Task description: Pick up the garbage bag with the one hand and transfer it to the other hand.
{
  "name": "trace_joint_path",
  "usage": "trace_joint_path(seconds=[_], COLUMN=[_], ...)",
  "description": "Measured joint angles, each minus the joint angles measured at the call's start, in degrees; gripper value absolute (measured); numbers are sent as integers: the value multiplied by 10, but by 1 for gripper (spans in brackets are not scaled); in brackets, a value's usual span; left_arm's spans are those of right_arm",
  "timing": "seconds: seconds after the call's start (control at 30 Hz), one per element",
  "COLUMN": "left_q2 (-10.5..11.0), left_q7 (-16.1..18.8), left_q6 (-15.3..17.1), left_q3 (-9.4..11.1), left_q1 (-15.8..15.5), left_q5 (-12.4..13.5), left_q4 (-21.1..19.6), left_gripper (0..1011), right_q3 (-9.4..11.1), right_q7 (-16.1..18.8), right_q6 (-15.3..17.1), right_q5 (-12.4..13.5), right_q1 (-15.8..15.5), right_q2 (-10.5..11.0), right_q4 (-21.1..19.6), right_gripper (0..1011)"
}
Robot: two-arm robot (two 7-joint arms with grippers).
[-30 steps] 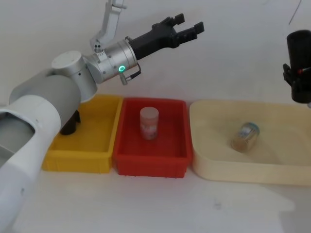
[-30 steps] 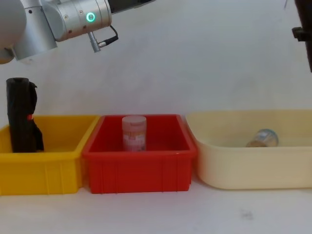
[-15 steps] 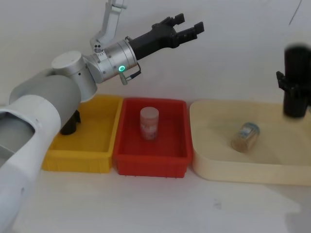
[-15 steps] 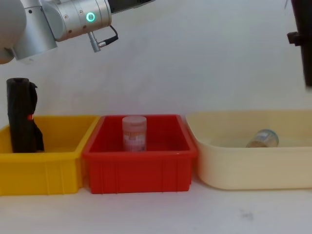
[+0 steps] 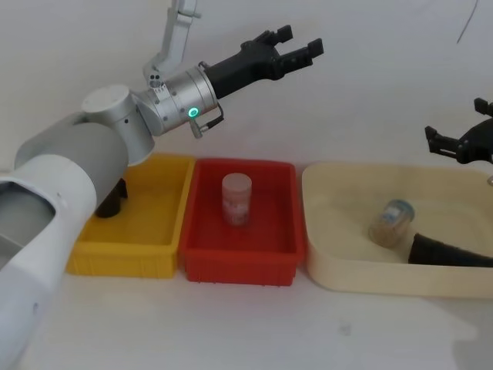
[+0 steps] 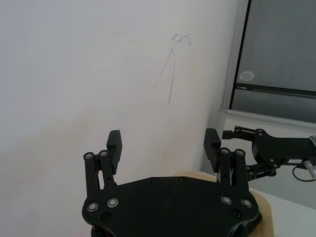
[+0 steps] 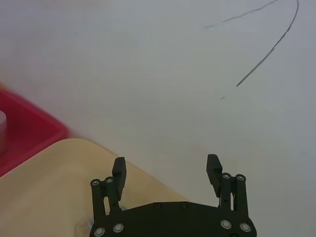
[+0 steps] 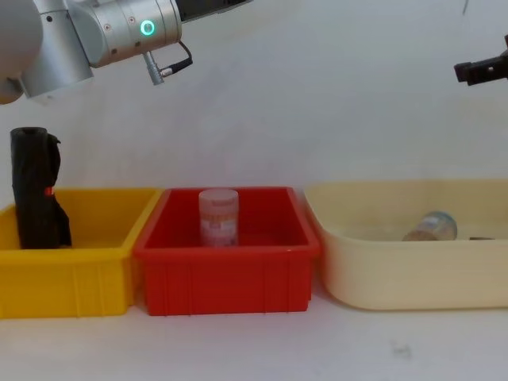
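From my head camera, the roll of bags (image 5: 447, 252) that my right gripper (image 5: 462, 142) held upright a moment ago now lies on its side in the cream tub (image 5: 339, 270), beside the small jar (image 5: 389, 222); that gripper hangs above the tub, fingers spread and holding nothing. My left gripper (image 5: 289, 52), on the green-ringed arm, has not moved: it stays raised beyond the red bin (image 5: 202, 258), fingers apart, with nothing in them. A second black roll (image 5: 112, 199) stands in the yellow bin (image 5: 123, 258). My left wrist camera shows my fingers (image 6: 114, 145) wide open, the right gripper (image 6: 247, 134) farther off. My right wrist camera shows both fingers (image 7: 118, 172) spread over the tub's rim (image 7: 59, 148). From my chest camera, the other roll (image 8: 36, 198) stands untouched. I judge the handover failed: the roll dropped and needs picking up again.
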Motion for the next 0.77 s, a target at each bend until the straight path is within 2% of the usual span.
trace_joint_path(seconds=[0.77], left_q2=[0], left_q7=[0], left_q6=[0], left_q3=[0], left_q1=[0], left_q5=[0], left_q4=[0], left_gripper=[1001], right_q3=[-2], right_q7=[6], right_q6=[2], right_q5=[4], right_q1=[2], right_q2=[1], right_q4=[2], right_gripper=[1001])
